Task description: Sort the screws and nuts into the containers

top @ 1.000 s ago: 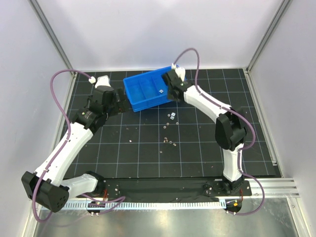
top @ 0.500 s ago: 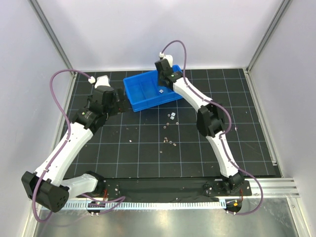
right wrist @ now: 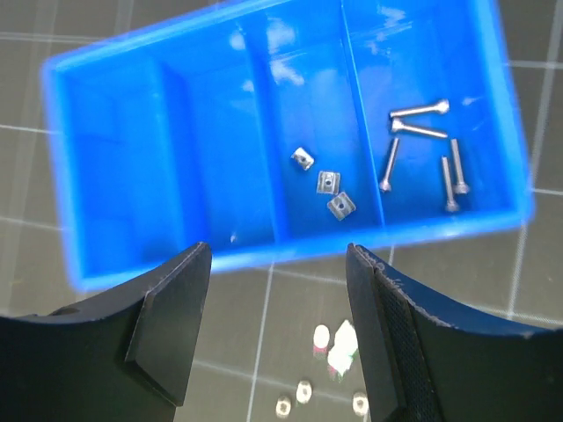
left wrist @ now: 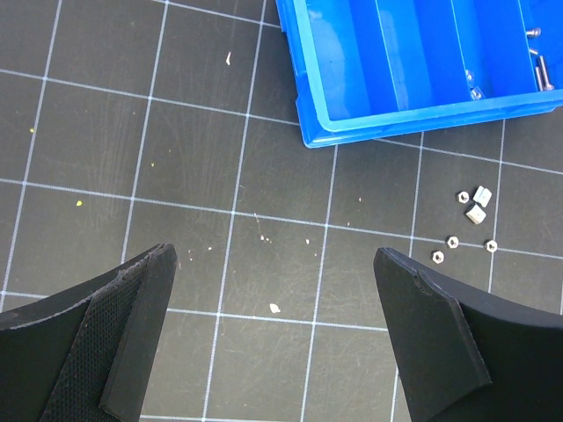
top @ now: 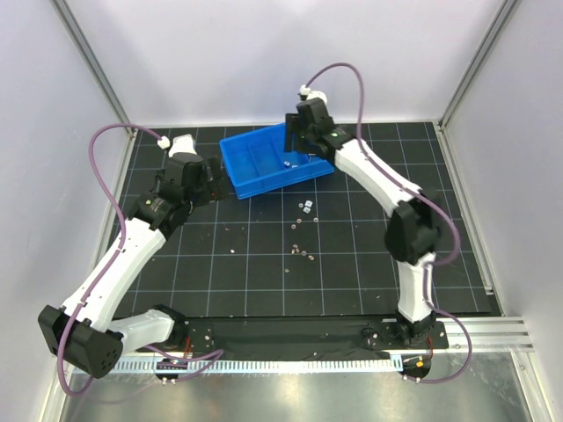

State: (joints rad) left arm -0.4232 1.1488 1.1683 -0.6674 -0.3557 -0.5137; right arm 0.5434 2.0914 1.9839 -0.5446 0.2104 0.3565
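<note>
tray (right wrist: 290, 251): bright blue throughout, dividers included; glossy, with white glints.
screws (right wrist: 449, 180): plain silver.
nuts (right wrist: 327, 182): shiny silver, dark centre hole; same silver on the loose ones lying on the mat.
mat (top: 264, 272): black, thin white grid lines, scattered pale specks.
left gripper (left wrist: 274, 255), right gripper (right wrist: 277, 249): matte black, fine woven texture on inner pads.
arm links (top: 114, 268): white, with black joints.
cables (top: 96, 158): dull purple.
walls (top: 264, 61): pale grey-white.
front rail (top: 493, 330): bare silver metal.
</note>
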